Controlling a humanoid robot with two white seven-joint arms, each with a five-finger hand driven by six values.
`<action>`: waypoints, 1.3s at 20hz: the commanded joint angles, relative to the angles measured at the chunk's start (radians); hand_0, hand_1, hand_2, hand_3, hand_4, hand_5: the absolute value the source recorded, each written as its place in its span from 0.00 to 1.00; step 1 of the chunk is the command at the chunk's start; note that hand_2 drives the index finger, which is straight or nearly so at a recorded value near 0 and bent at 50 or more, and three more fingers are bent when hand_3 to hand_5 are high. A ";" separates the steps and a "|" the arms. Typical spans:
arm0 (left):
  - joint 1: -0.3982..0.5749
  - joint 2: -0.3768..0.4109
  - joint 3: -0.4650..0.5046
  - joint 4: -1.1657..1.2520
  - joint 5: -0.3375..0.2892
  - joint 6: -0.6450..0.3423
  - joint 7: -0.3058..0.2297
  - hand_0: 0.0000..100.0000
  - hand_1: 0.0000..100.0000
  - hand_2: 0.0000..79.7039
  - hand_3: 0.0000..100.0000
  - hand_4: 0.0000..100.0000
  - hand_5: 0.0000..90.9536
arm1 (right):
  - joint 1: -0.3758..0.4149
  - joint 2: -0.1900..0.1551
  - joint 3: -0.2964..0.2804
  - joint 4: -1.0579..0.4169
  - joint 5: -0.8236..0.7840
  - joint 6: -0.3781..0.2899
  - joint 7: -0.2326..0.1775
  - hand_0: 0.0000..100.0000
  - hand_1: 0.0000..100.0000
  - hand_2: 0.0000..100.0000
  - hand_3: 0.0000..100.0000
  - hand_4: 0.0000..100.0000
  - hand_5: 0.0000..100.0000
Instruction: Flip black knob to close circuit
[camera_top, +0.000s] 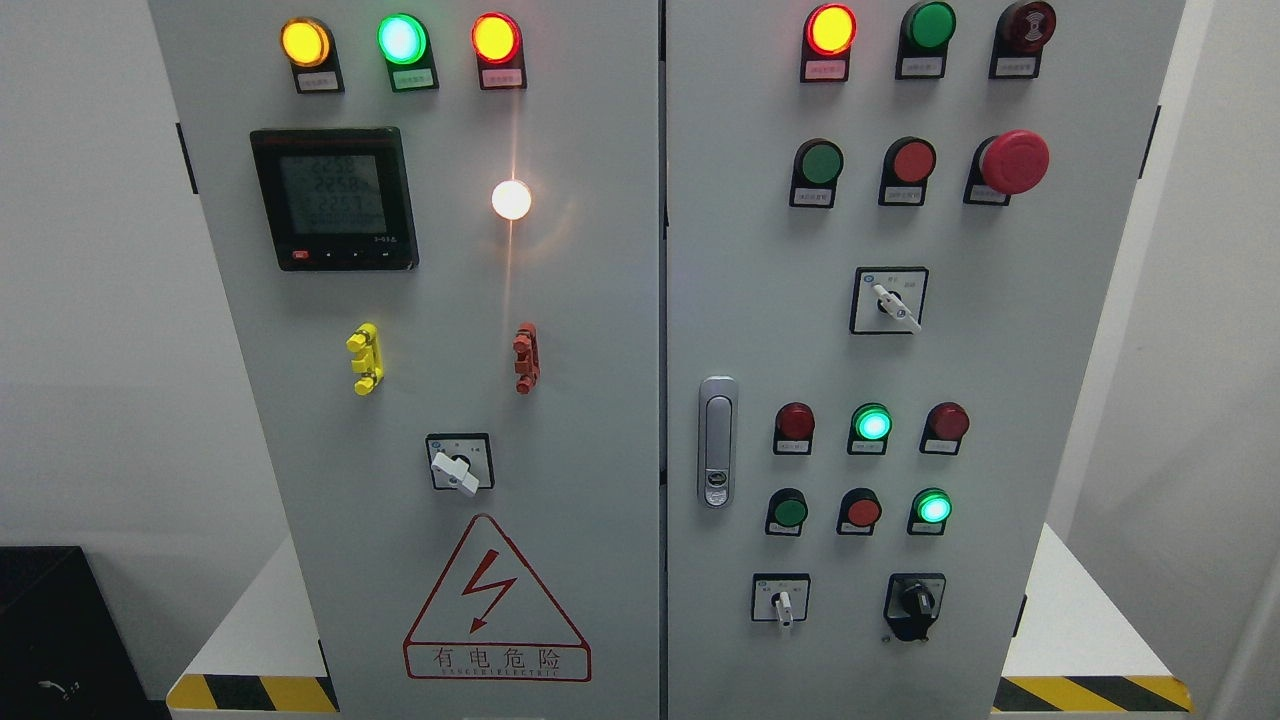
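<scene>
Low right — round black knob (915, 601) (glossy) on grey cabinet (600, 400).

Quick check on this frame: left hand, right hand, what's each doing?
Left hand: not in view.
Right hand: not in view.
Nothing touches the black knob.

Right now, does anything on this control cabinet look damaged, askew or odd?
Nothing looks damaged. The white lamp on the left door glares with a vertical streak, probably a camera artefact. The black knob sits lower right; no robot hand is in view.
</scene>
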 joint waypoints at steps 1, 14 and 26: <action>0.021 0.001 0.000 -0.023 0.000 -0.001 0.000 0.12 0.56 0.00 0.00 0.00 0.00 | -0.060 0.000 -0.009 -0.054 0.058 0.035 0.029 0.00 0.00 0.91 1.00 0.95 1.00; 0.021 0.000 0.000 -0.023 0.000 -0.001 0.000 0.12 0.56 0.00 0.00 0.00 0.00 | -0.185 -0.009 -0.069 0.081 0.087 0.067 0.032 0.00 0.00 0.90 1.00 0.95 1.00; 0.021 0.001 0.000 -0.023 0.000 -0.001 0.000 0.12 0.56 0.00 0.00 0.00 0.00 | -0.205 -0.012 -0.091 0.101 0.087 0.083 0.035 0.00 0.00 0.90 1.00 0.94 1.00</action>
